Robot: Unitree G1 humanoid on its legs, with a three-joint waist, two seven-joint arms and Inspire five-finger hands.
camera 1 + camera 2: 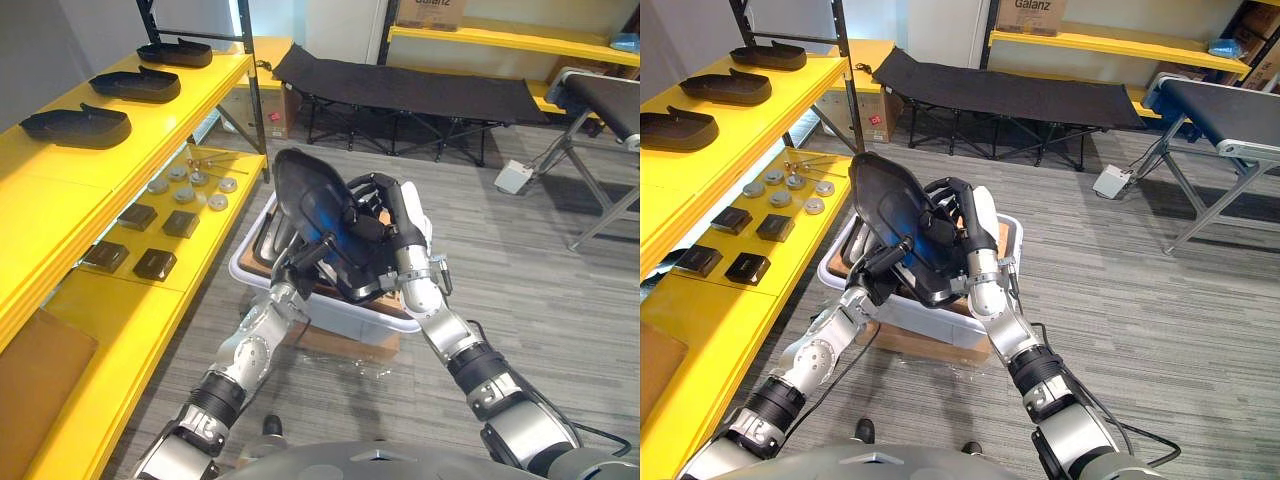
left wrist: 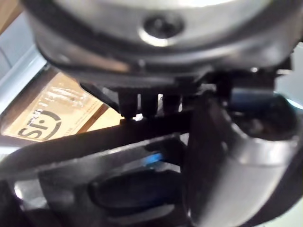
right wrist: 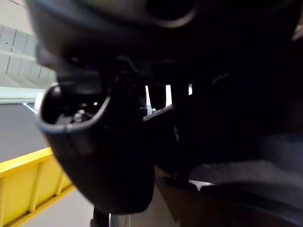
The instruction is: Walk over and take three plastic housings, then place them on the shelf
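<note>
At the far left, three housings [image 1: 135,85] lie flat in a row on the top board of the yellow shelf [image 1: 60,175], spaced apart so that each rests steadily on its own. On the lower board, small black blocks [image 1: 180,223] and metal discs [image 1: 185,185] are laid out. Nearer the middle, the left hand [image 1: 298,262] is curled round the lower edge of a fourth black housing [image 1: 305,190]. This housing is held tilted on edge above the white bin [image 1: 385,322]. More dark parts are seen stacked in the bin, which is raised on a cardboard box [image 1: 340,345]. The right hand [image 1: 392,222] is closed on the opposite side of the same housing, with its fingers wrapped over the rim. Two hands are judged to be on the shell only because it is changing hands, and the left will then hold it alone. The step in hand is judged to be passing it from the right hand to the left; the carry to the shelf is not yet done. A black cot [image 1: 400,95] stands well behind.
</note>
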